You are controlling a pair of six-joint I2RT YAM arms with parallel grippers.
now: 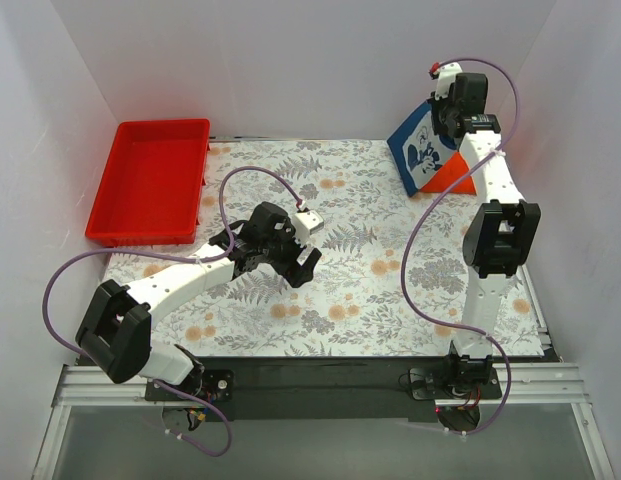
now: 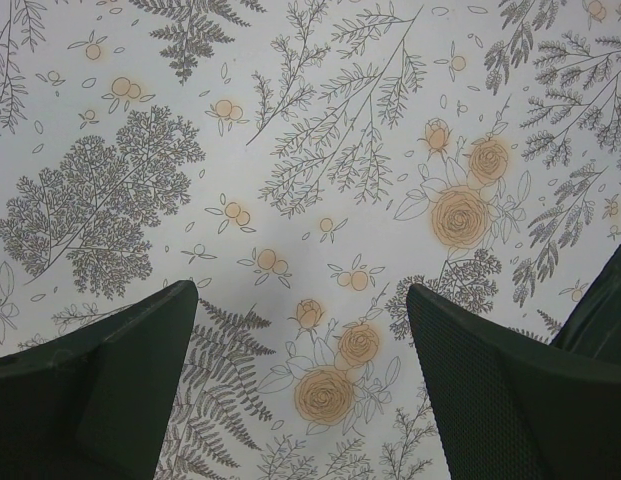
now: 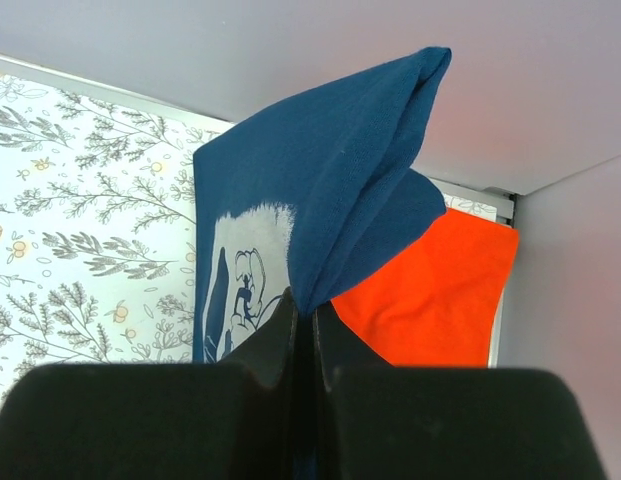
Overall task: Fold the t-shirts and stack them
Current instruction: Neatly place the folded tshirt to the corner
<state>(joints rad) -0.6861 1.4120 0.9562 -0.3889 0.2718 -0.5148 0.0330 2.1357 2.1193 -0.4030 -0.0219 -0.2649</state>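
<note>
The navy blue t-shirt point(image 1: 417, 147) with a white cartoon print sits at the far right corner of the table, one edge lifted. It lies over the orange-red t-shirt point(image 1: 456, 177), which shows beneath it. My right gripper point(image 1: 445, 118) is shut on a fold of the navy shirt point(image 3: 320, 200) and holds it up; the orange-red shirt point(image 3: 430, 290) lies flat below to the right. My left gripper point(image 1: 308, 262) is open and empty over the middle of the floral cloth, with both fingers point(image 2: 110, 370) wide apart above bare cloth.
A rigid red plastic tray point(image 1: 120, 225) stands empty at the far left. The floral tablecloth point(image 1: 360, 290) covers the table. White walls close in on the left, back and right; the shirts lie close against the back right corner.
</note>
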